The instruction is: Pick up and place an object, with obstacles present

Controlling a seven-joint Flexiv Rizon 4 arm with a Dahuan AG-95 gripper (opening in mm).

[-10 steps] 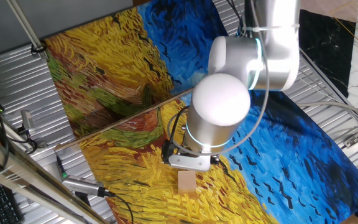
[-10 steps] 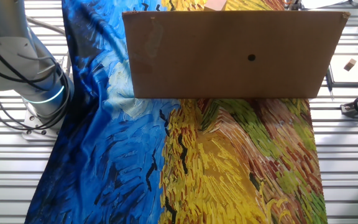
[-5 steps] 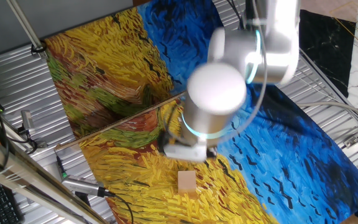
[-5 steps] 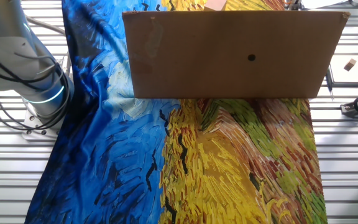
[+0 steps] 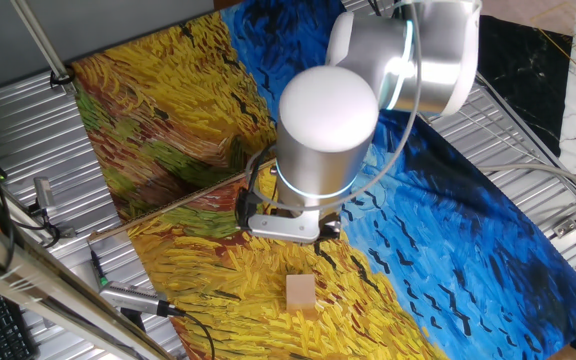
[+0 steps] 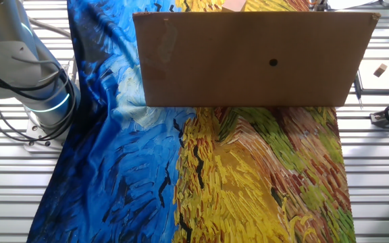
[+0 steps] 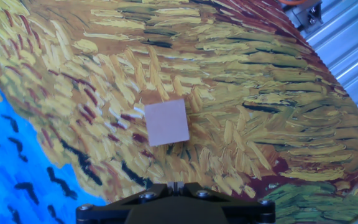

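Note:
The light tan wooden cube [image 5: 301,295] lies on the yellow part of the painted cloth, alone, just in front of the arm. In the hand view the cube [image 7: 166,122] sits flat ahead of my gripper [image 7: 174,185], whose jaws are together and hold nothing. My gripper [image 5: 286,226] hangs under the big white wrist, above the cloth, between the cube and the upright cardboard panel [image 5: 168,205]. The panel stands diagonally across the cloth, and its right end is hidden behind the arm. The panel does not show in the hand view.
The brown cardboard panel [image 6: 248,61] blocks most of the other fixed view. The arm's base [image 6: 26,74] stands at its left. Cables and a pen-like tool [image 5: 133,298] lie on the slatted metal table [image 5: 28,130] left of the cloth.
The arm has swung up and left in the fixed view, away from the cube toward the panel. The cube has stayed where it was.

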